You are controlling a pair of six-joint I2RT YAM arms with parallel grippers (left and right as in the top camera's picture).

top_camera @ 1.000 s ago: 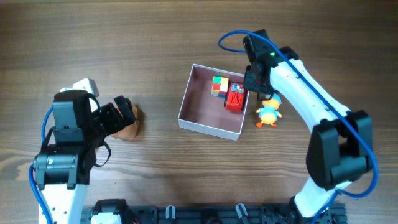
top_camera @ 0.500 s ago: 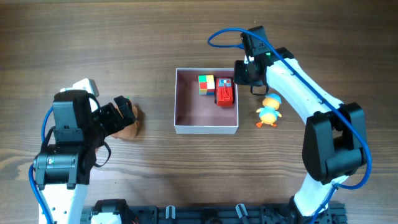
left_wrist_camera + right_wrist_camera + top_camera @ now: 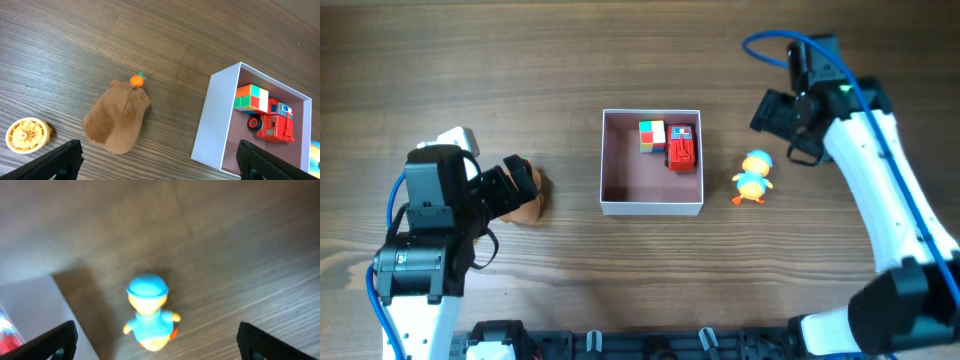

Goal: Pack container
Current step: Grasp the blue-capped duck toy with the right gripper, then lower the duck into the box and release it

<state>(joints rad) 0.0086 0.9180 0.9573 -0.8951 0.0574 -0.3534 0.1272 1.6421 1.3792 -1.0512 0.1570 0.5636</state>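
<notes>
On the wooden table (image 3: 620, 290), a brown plush toy (image 3: 117, 120) lies at left, a yellow wheel (image 3: 27, 135) near it, a blue-capped duck figure (image 3: 753, 178) right of centre.

Overhead: fixed, straight down on the table (image 3: 620, 60), far enough to take in the whole workspace. Left wrist: looks down from mid height on the plush (image 3: 116, 117) and the container (image 3: 212, 125). Right wrist: close, blurred, on the duck (image 3: 147, 312). Container shows in all 3 views.
</notes>
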